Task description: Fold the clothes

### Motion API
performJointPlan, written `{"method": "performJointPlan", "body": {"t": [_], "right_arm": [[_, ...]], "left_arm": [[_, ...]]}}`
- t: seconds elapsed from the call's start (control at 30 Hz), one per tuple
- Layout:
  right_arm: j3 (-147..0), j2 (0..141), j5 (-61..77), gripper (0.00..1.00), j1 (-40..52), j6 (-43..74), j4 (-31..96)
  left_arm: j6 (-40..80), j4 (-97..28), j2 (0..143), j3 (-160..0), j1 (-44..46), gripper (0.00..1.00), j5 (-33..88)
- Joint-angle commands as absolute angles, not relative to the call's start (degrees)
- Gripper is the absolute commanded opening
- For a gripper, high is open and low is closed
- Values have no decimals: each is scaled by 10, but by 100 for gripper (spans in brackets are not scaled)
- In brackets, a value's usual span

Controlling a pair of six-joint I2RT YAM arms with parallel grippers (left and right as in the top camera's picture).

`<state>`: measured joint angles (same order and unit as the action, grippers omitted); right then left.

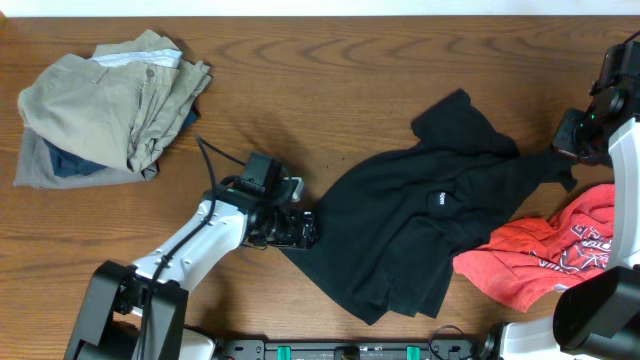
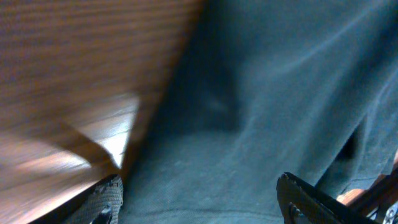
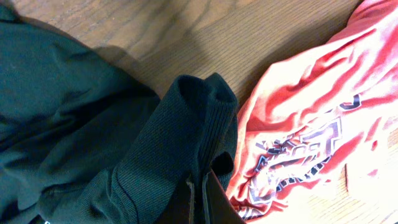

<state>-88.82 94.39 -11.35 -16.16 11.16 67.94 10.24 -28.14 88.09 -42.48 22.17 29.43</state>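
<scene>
Spreading looks to be the step in hand: the black shirt [image 1: 400, 230] lies crumpled on the wooden surface [image 1: 330, 80], small white logo up, one sleeve thrown out from it and its lower part bunched, so it needs flattening before any fold can be made. The left claw [image 1: 303, 228] sits low at the shirt's edge on the left arm's side, its fingers [image 2: 106, 199] spread wide with shirt fabric lying slack between them and nothing pinched. The right claw [image 3: 202, 190] is at the shirt's opposite end, closed tight on a ribbed black band of the shirt; whether cuff or collar I cannot tell. The red tee [image 1: 545, 255] lies against the shirt on that same side, touching its lower corner. The khaki garment [image 1: 110, 95], with a blue garment [image 1: 65, 165] under it, lies well apart from the shirt, beyond the left claw. To do this well, the left claw should close on a single layer at the very edge, not on a wad, and the two arms should then draw apart evenly and low, so the body goes taut without lifting. The risk I see is the red tee riding along, so the right arm's pull should run away from it.
</scene>
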Motion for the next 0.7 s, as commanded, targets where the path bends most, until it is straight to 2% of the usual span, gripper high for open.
{"method": "performJointPlan", "body": {"t": [0.0, 0.23, 0.27, 0.37, 0.4, 0.47, 0.5, 0.67], "right_arm": [[-888, 945, -116, 1, -164, 119, 684], [-888, 945, -116, 1, -164, 119, 695], [-888, 945, -116, 1, -164, 119, 695], [-888, 945, -116, 1, -164, 117, 695], [-888, 945, -116, 1, -164, 117, 695], [-888, 945, -116, 1, -164, 117, 695], [-888, 945, -116, 1, -165, 117, 695], [-888, 945, -114, 1, -165, 117, 688]], "left_arm": [[95, -286, 884, -433, 232, 80, 256], [95, -291, 888, -425, 233, 80, 159], [95, -291, 891, -425, 233, 74, 160], [95, -290, 903, -425, 238, 40, 160], [95, -290, 907, -425, 241, 26, 160], [95, -290, 910, -425, 245, 10, 159], [95, -290, 910, -425, 246, 6, 159], [95, -298, 903, -461, 217, 6, 104]]}}
